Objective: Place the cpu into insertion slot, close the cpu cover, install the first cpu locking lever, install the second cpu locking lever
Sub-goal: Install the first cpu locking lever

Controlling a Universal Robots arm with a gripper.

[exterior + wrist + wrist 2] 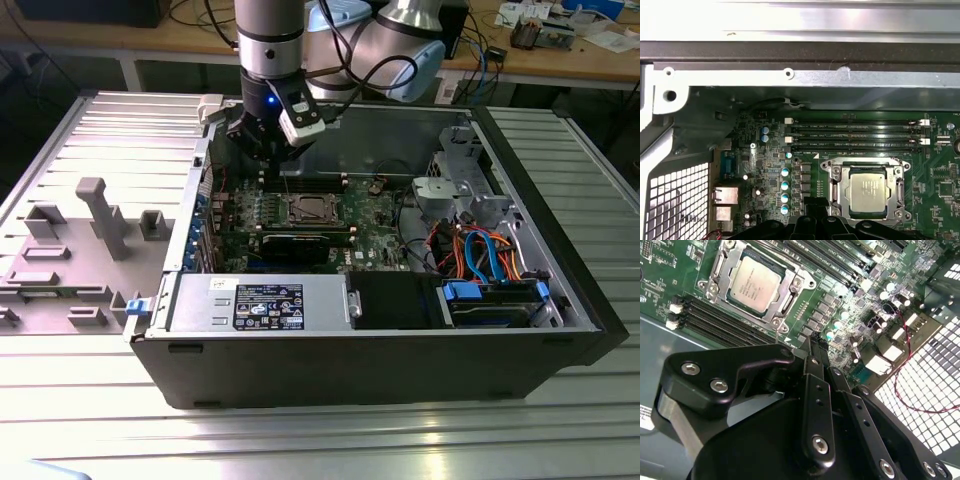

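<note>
**The silvery-grey square cpu [754, 283] is already being shown seated, with the black pincer [812, 342] hanging empty above the board.**

The chip is being seen lying flat inside the silver-rimmed square insertion slot [867, 192] on the green circuit board [767, 160], and the thin silver metal cpu cover [785, 277] is being seen folded down around it as a frame, so placing and closing are being judged done. Whether either locking lever is being held latched cannot be told. The pincer's black fingertips [815, 347] are being shown drawn narrow together, gripping nothing. In both wrist views the chip is lying near the fingertips but apart from them, off to one side and lower, beside the long black memory slots [855, 134].
</note>
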